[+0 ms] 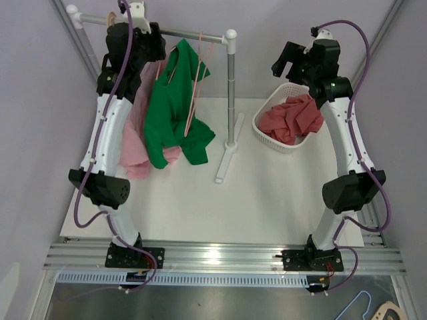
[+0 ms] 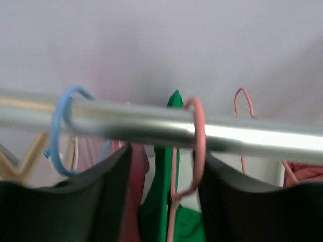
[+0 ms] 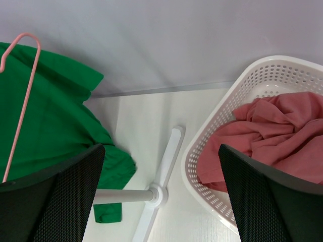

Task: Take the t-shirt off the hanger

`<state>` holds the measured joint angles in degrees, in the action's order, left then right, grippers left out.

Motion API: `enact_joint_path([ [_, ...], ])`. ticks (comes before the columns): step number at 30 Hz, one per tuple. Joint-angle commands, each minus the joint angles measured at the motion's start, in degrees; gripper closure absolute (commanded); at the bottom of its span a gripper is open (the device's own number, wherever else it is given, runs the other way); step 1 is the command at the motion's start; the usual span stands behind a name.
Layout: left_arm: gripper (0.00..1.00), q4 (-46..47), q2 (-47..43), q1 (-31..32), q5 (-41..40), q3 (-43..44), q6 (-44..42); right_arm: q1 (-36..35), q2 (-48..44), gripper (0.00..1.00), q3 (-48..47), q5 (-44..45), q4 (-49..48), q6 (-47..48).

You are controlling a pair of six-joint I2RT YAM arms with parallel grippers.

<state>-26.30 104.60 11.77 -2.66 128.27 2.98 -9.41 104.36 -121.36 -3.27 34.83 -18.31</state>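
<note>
A green t-shirt [image 1: 170,110] [image 2: 160,194] [image 3: 50,111] hangs from the rail [image 1: 193,33] [image 2: 252,136] on a pink wire hanger, whose hook [image 2: 198,128] loops over the rail. My left gripper [image 1: 155,47] [image 2: 164,164] is up at the rail. Its jaws stand apart, with the hanger's twisted neck and the shirt's collar between them and the hook close to the right finger [image 2: 252,206]. A second pink hanger [image 1: 195,83] [image 3: 22,101] lies across the shirt's front. My right gripper [image 1: 285,63] [image 3: 161,151] hovers open and empty between the rack and the basket.
A pink t-shirt [image 1: 137,143] [image 2: 136,166] hangs left of the green one, beside a blue hook [image 2: 59,126] and a wooden hanger [image 2: 28,159]. The rack's post [image 1: 232,93] and foot [image 3: 164,161] stand mid-table. A white basket [image 1: 265,133] [image 3: 212,126] holds a red shirt [image 1: 290,117] [image 3: 272,136].
</note>
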Motion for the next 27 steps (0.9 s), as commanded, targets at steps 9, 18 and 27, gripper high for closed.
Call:
enact_joint_path([
  [9,0.52,-0.59,5.98,-1.57,7.93,8.24,3.87,0.27,-6.27,0.00,-0.72,-0.86,-0.11,1.52],
  [18,0.57,3.63,0.35,-1.40,7.67,-2.14,4.31,0.36,-6.71,0.01,-0.46,-2.00,-0.02,0.99],
  [27,0.99,3.37,-2.29,-1.31,6.87,-2.50,3.70,0.01,-6.27,0.00,-0.54,-3.76,-0.20,0.46],
])
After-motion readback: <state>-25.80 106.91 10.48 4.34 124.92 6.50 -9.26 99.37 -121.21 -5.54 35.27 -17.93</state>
